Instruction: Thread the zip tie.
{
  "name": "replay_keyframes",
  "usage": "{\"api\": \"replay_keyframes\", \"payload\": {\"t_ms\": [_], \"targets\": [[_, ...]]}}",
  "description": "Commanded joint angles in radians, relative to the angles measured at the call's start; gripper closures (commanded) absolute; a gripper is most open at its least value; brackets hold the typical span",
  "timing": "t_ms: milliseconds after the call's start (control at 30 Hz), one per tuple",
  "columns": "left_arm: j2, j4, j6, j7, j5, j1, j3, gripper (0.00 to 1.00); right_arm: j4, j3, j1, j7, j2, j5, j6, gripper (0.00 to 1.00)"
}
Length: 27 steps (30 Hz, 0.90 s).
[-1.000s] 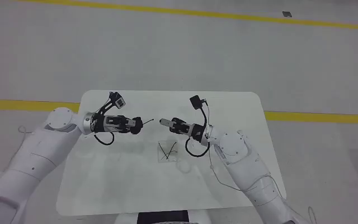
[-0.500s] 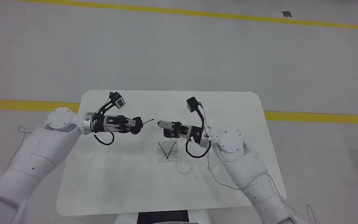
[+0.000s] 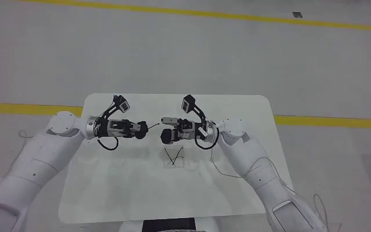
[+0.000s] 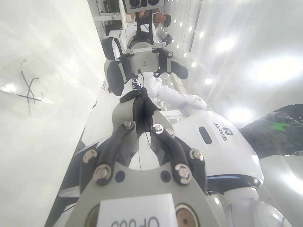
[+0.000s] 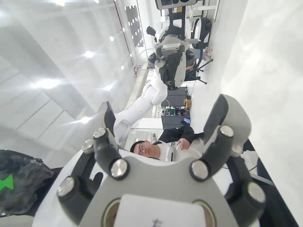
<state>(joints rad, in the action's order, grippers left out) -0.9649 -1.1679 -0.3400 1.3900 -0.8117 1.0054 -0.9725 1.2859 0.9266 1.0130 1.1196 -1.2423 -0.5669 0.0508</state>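
Left claw (image 3: 142,130) clamps the zip tie (image 3: 153,124) above the worktop's (image 3: 243,116) middle, tip toward the right claw (image 3: 165,130), which has rolled and closed in, jaws spread, just beside that tip, seemingly ready to receive it; threading not yet done.

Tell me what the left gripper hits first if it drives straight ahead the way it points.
The right gripper, which faces it with fingers spread. The zip tie held in the left gripper sticks out ahead, so its tip would arrive first, probably between those fingers; heights are hard to judge.
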Motion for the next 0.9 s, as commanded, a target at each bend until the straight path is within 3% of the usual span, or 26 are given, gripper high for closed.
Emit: {"api": "replay_keyframes", "payload": {"t_ms": [0,133,233,600,867], "targets": [[0.000,0.000,0.000,0.000,0.000,0.000,0.000,1.00,0.000,0.000,0.000,0.000,0.000,0.000,0.000,0.00],[-0.001,-0.015,0.009,-0.028,0.011,0.009,0.003,1.00,0.000,0.000,0.000,0.000,0.000,0.000,0.000,0.00],[0.002,-0.013,0.004,0.000,0.017,0.015,-0.001,1.00,0.000,0.000,0.000,0.000,0.000,0.000,0.000,0.00],[0.020,-0.031,0.000,0.000,0.014,0.055,0.000,1.00,0.000,0.000,0.000,0.000,0.000,0.000,0.000,0.00],[0.023,-0.049,0.000,0.000,0.015,0.058,0.006,1.00,-0.001,-0.004,0.017,-0.005,-0.004,-0.041,-0.029,0.00]]}}
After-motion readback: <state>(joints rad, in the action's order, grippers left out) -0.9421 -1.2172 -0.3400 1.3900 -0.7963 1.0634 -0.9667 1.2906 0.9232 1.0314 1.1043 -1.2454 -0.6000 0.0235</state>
